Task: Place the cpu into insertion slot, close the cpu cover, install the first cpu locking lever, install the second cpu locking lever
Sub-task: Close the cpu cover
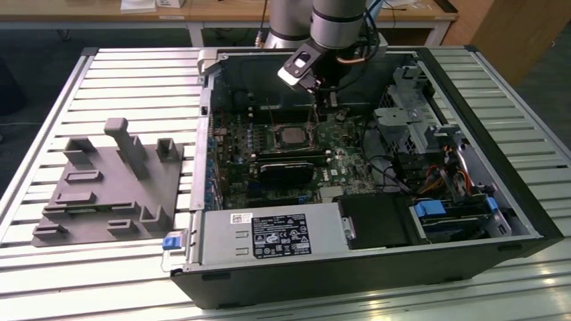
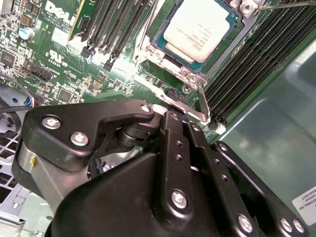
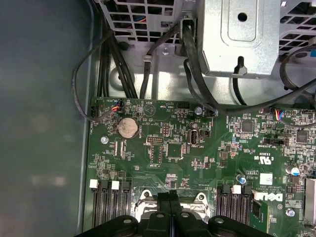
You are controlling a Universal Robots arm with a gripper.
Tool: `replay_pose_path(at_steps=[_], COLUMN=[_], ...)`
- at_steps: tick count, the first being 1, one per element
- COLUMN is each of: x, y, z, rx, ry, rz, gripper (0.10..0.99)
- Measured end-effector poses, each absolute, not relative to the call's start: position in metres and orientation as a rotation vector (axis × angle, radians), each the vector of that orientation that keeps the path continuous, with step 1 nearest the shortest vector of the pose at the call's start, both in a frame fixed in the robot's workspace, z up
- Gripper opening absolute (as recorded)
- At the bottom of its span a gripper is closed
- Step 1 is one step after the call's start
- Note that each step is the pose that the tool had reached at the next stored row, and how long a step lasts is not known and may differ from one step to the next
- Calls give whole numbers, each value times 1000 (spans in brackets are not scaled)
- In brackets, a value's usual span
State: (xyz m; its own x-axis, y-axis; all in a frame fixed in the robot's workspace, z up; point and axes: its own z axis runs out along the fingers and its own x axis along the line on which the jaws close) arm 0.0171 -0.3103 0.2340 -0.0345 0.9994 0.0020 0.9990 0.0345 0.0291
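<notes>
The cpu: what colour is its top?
The cpu has a pale silvery-beige top, clearest in the second wrist view.

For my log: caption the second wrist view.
The cpu seated on the motherboard; gripper, jaws shut, close beside it.

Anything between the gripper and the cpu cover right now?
Nothing visible. In the second wrist view the gripper sits close beside the cpu cover, next to a metal lever, with the cpu seated inside.
</notes>
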Motion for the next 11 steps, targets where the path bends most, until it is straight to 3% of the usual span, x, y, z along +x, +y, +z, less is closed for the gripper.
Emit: replay_pose_path(at_steps=[11], x=[13], y=[-310], z=[233], rx=[2170], ry=[2246], rz=[35], gripper=[106])
